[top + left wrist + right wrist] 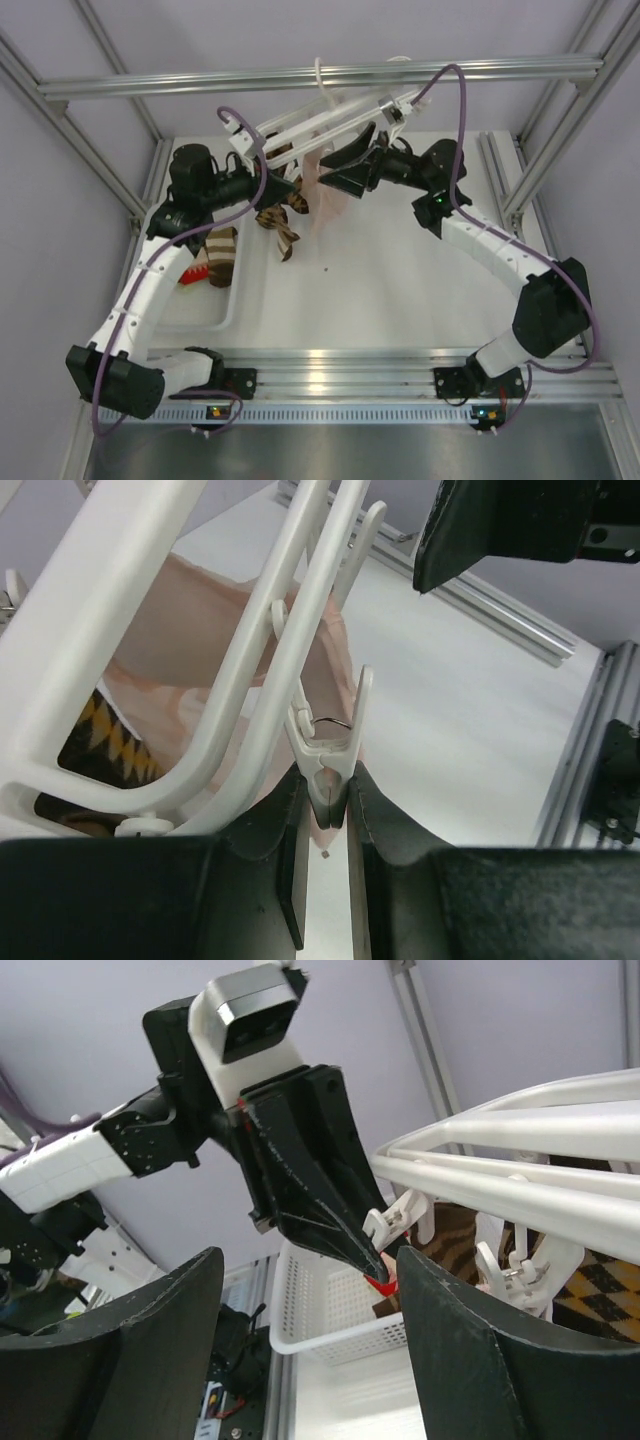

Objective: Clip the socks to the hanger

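A white tabletop is lying below you, lilac walls behind. The hanger point(300, 125) is hanging at upper centre, one brown-and-cream sock point(283, 232) dangling beneath it and another point(220, 255) lying in the basket point(225, 310) at left. Your left gripper point(325, 810) is pinching a clip point(325, 765) narrowly; your right gripper point(305, 1270) is gaping wide, empty. These socks are probably light and floppy, so you should be taking the cuff edge.

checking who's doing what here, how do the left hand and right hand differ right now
The left hand is shut on a clip of the hanger; the right hand stands wide open.
The left hand holds that clip between its fingers; the right hand holds nothing.
In the top view the left hand comes at the hanger from the left and the right hand from the right.
Both are raised at the hanger, tips pointing toward each other.
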`<action>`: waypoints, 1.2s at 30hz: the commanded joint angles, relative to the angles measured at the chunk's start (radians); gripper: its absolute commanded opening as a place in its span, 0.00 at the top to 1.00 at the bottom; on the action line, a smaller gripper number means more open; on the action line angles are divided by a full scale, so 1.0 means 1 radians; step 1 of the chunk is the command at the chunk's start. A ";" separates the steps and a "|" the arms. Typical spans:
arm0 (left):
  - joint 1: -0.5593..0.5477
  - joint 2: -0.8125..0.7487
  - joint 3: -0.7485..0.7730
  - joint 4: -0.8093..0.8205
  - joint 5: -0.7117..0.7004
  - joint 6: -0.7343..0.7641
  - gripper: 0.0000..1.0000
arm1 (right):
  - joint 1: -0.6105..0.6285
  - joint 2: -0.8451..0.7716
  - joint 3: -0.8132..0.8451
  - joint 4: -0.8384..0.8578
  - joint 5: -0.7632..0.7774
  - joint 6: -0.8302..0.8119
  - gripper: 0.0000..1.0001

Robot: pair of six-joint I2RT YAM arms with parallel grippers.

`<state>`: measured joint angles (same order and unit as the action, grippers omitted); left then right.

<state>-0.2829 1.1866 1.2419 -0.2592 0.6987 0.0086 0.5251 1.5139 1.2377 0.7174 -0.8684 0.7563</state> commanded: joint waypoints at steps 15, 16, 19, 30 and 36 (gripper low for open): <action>0.042 0.065 0.034 0.104 0.429 -0.157 1.00 | 0.023 0.112 0.019 0.261 -0.086 0.037 0.33; 0.044 0.073 0.037 0.103 0.438 -0.163 1.00 | 0.029 0.115 0.022 0.264 -0.087 0.037 0.32; 0.042 0.084 0.037 0.120 0.469 -0.176 1.00 | 0.030 0.130 0.029 0.289 -0.086 0.055 0.31; 0.042 0.099 0.031 0.129 0.475 -0.159 1.00 | 0.059 0.183 0.068 0.333 -0.069 0.080 0.32; 0.042 0.093 0.019 0.124 0.476 -0.148 1.00 | 0.072 0.195 0.083 0.320 -0.031 0.074 0.31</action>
<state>-0.2230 1.2747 1.2560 -0.1265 1.0313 -0.1497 0.5800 1.6939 1.2510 0.9802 -0.9386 0.8242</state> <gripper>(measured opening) 0.216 0.685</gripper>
